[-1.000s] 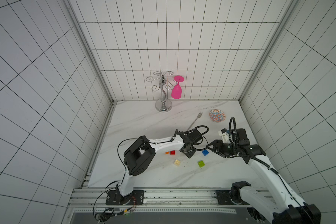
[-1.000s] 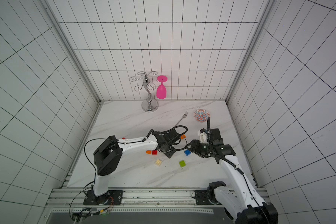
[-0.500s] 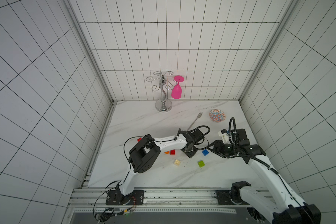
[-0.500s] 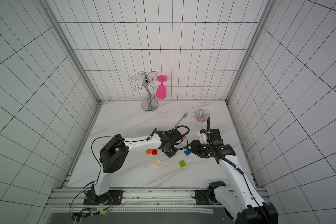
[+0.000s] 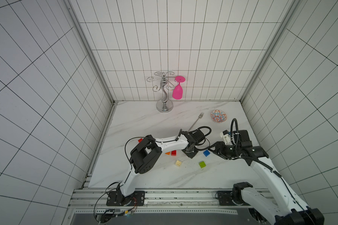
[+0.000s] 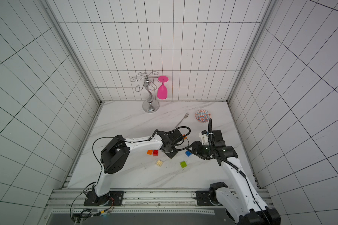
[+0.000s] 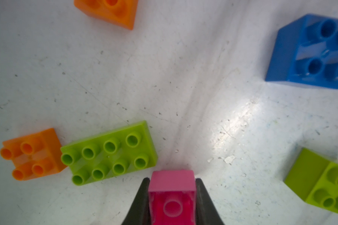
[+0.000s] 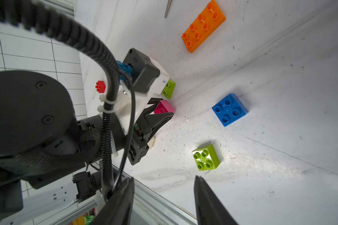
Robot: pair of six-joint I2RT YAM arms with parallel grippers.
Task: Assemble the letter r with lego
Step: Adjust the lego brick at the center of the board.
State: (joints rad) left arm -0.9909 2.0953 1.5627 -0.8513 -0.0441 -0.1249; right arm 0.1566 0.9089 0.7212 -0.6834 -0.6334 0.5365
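The left gripper [image 7: 172, 180] has just finished closing, and its jaws are now pinching the pink brick [image 7: 172, 206] by two opposite sides. The brick is apparently still sitting on the worktop [image 5: 144, 120], near its middle and somewhat toward the front edge. That likely means the grasp is made and a lift is coming next.

The long lime brick [image 7: 109, 153] is lying just beside the pink one, with an orange square brick [image 7: 32, 153] seemingly touching its end, so no letter is showing yet. The right gripper [image 8: 164, 177] is hovering spread and empty near the blue brick [image 8: 229, 110] and the lime square brick [image 8: 205, 157].

The two wrists are crowding each other over the middle of the worktop, leaving little room between them. The strip along the front edge is staying open past the cream brick [image 5: 178, 162]. Toward the rear edge, only the silver stand with the pink glass, the fork [image 5: 196, 121], the patterned bowl [image 5: 218, 116] and the long orange brick [image 8: 203, 26] are taking up room.
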